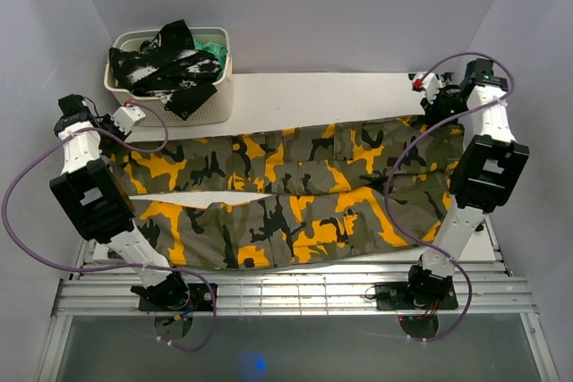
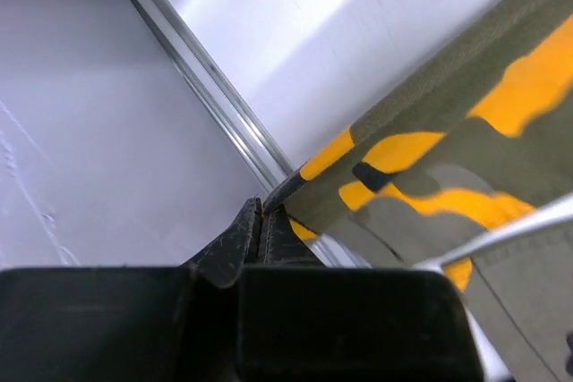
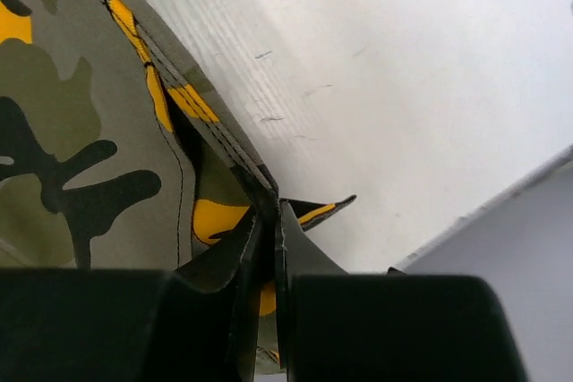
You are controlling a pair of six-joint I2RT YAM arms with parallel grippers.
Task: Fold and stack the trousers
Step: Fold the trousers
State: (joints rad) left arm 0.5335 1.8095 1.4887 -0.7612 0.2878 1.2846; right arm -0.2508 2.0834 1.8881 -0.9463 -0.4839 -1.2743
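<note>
The camouflage trousers (image 1: 295, 190) are spread across the table with their far edge held up off it by both grippers, waist at the right, two legs reaching left with a gap between them. My left gripper (image 1: 119, 119) is shut on the far leg's cuff corner at the far left; the left wrist view shows the jaws pinched on the cloth edge (image 2: 295, 187). My right gripper (image 1: 430, 96) is shut on the far waist corner at the far right; the right wrist view shows the waistband (image 3: 224, 154) clamped between the fingers.
A white basket (image 1: 215, 100) at the back left holds a black-and-white mottled garment (image 1: 166, 69) and a bit of green cloth (image 1: 213, 49). White walls close in on both sides. A metal rail (image 1: 295, 292) runs along the near edge.
</note>
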